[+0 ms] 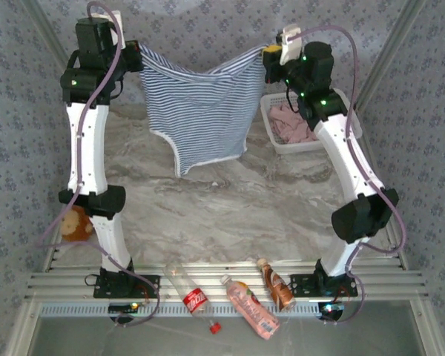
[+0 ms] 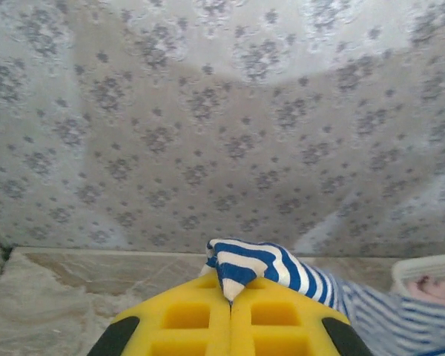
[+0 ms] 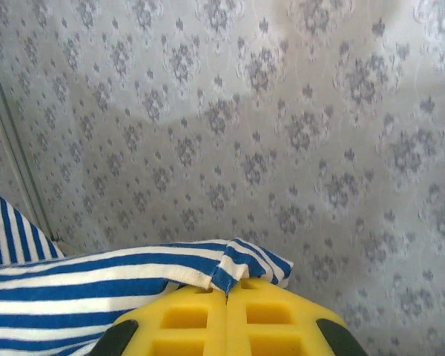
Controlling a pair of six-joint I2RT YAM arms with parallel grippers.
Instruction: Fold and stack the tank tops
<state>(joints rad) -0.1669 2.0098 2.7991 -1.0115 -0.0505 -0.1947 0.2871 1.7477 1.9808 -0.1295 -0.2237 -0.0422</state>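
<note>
The navy-and-white striped tank top (image 1: 200,111) hangs spread in the air above the far part of the marble table (image 1: 208,208), stretched between both arms. My left gripper (image 1: 137,53) is shut on its left corner; in the left wrist view the striped cloth (image 2: 256,263) is pinched at my left gripper (image 2: 231,297). My right gripper (image 1: 271,53) is shut on the right corner, and the striped fabric (image 3: 96,278) bunches at my right gripper (image 3: 227,291). The dusty pink tank top (image 1: 293,122) lies crumpled in the white basket (image 1: 271,130) at the back right.
A brown plush toy (image 1: 74,222) sits at the table's left edge behind the left arm. Three bottles (image 1: 241,300) lie on the near rail between the arm bases. Patterned wall cloth (image 2: 222,111) closes the back and sides.
</note>
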